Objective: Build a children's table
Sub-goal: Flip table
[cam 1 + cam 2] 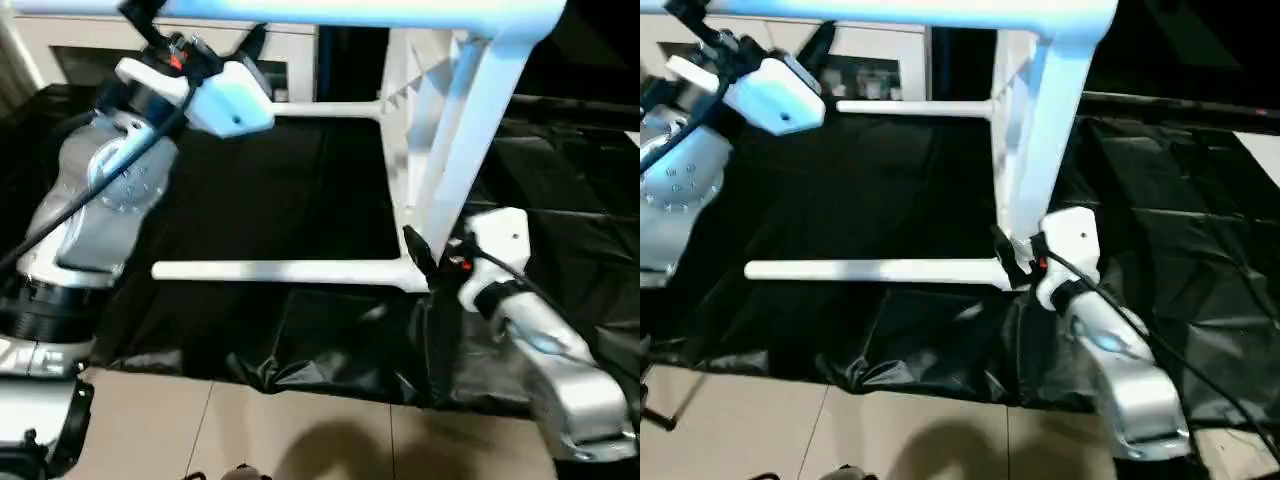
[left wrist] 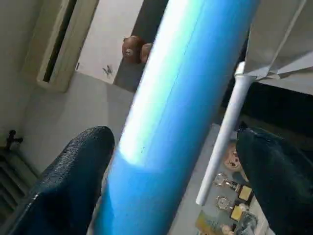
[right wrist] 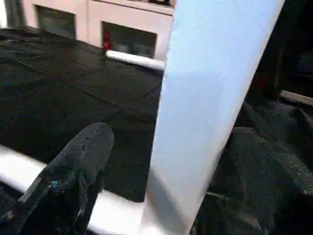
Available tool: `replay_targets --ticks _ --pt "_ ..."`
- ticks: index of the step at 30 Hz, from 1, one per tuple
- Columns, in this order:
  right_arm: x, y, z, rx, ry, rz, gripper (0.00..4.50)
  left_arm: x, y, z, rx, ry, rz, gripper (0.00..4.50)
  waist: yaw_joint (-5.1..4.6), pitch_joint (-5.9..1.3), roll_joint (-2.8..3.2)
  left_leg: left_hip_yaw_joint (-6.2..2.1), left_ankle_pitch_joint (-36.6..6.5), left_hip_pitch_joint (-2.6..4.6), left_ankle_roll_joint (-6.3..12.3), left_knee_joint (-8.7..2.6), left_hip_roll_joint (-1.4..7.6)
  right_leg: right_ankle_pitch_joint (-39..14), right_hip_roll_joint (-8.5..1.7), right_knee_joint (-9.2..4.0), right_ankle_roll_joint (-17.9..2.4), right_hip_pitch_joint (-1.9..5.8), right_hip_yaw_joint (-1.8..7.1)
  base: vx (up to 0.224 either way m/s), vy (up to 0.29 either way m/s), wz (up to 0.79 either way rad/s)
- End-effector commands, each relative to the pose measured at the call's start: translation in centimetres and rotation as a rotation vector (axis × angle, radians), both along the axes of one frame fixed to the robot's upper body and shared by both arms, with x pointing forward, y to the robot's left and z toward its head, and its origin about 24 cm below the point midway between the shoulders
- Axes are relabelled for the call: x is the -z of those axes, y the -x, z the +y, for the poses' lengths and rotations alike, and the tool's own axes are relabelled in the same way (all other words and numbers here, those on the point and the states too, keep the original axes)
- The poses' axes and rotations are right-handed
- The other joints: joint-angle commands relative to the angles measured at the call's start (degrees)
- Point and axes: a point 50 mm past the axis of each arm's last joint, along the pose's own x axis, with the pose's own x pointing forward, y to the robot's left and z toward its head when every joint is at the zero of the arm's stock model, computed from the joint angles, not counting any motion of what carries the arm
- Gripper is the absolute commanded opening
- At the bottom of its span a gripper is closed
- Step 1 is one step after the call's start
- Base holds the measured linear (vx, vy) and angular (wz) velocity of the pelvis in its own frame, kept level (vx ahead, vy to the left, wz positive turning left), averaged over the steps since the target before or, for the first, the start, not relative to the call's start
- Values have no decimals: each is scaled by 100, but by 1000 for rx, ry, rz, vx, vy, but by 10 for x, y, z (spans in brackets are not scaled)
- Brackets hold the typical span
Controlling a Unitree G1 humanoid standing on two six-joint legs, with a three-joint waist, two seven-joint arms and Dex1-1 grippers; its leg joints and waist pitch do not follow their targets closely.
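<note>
The children's table [image 1: 450,140] lies on its side on a black cloth, its white top standing on edge and its legs pointing towards picture left. One leg [image 1: 280,270] rests on the cloth and another [image 1: 320,110] lies further back. My left gripper [image 2: 171,181] is open around the topmost leg [image 2: 181,98], with a gap on one side. At the table's lower near corner my right gripper [image 3: 171,176] is open, one black finger [image 3: 78,166] on each side of the white part [image 3: 205,98] without pressing on it.
The black cloth [image 1: 280,190] covers the work area and hangs crumpled at its near edge. Beige floor tiles [image 1: 300,430] lie in front of it. A white cabinet with glass doors [image 1: 290,50] stands behind, and my silver forearms frame both sides.
</note>
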Motion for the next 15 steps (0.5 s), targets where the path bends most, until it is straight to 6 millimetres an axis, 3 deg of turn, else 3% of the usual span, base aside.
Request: replay_targets --ticks 1,7,9,10,12,15 --pt "-8 9 2 -126 -4 5 414 -5 -3 1 -5 0 -9 416 49 -368 63 -160 -1264 113 -196 -405 258 -403 -410 -393 -844 286 260 0 0 0" --pt "-17 30 4 -402 29 26 414 -3 -6 3 -5 -4 25 361 83 -361 58 -173 -1252 91 2 -391 276 -607 -448 -419 -902 286 249 0 0 0" --pt "-18 32 7 -427 21 20 414 -4 -6 4 -8 10 20 348 87 -349 63 -171 -1308 104 -3 -394 279 -823 -443 -439 -904 259 247 0 0 0" --pt "-19 32 9 -432 14 17 414 -4 -7 5 -10 14 28 336 95 -345 24 -171 -1348 105 -18 -403 282 -977 -442 -455 -887 254 244 0 0 0" --pt "-20 31 15 -454 -2 10 414 -4 -8 7 -29 19 33 325 117 -344 48 -170 -1378 113 -53 -403 280 -1173 -447 -463 -856 232 246 0 0 0" --pt "-22 32 21 -486 -22 2 414 -5 -9 9 -39 23 42 293 155 -349 38 -180 -1396 116 -86 -410 286 -1268 -450 -464 -796 218 248 0 0 0"
